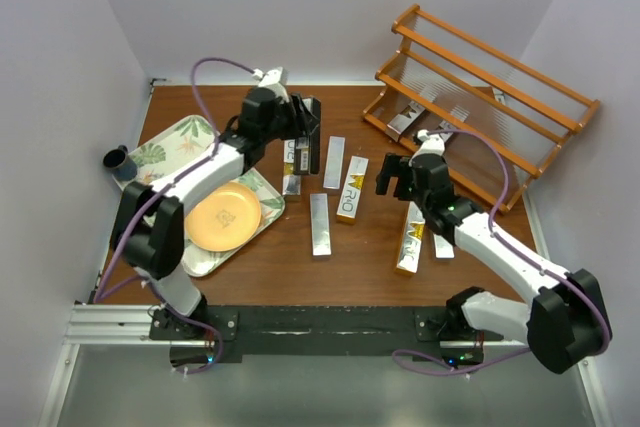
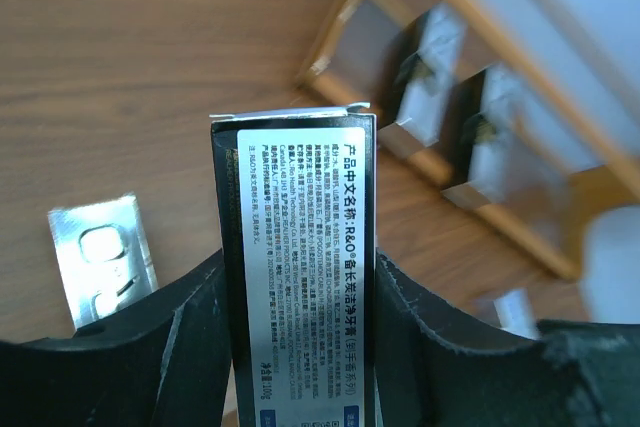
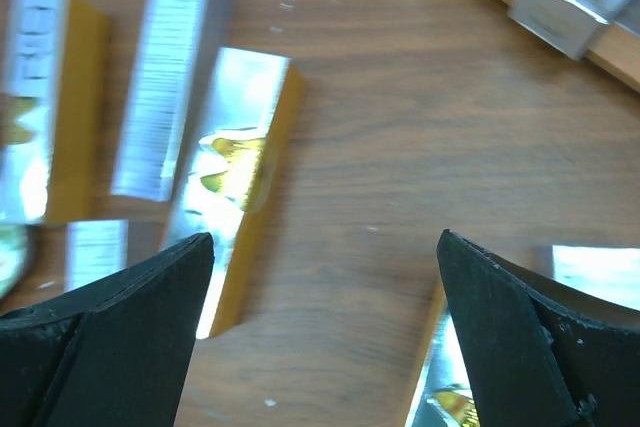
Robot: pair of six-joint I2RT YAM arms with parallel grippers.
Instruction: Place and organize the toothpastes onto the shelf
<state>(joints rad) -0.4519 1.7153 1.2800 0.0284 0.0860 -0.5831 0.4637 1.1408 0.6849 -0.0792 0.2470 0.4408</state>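
Two toothpaste cartons [image 1: 405,123] already lean on the lowest rail of the wooden shelf [image 1: 500,87], at the far right corner of the table [image 1: 350,272]. The left gripper [image 2: 300,287] pinches a silver carton [image 2: 300,217] by its long sides near the far edge. It is best carried level and set just beside those two, matching their tilt. The right gripper [image 3: 325,242] hangs spread wide over loose cartons [image 3: 235,177] mid-table, holding nothing.

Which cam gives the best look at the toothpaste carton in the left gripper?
Left wrist. The toothpaste carton sits close-up mid-frame, clamped in the left gripper, label print readable. Top external shows it small, partly hidden by the gripper. Right wrist shows only other cartons lying on the table.
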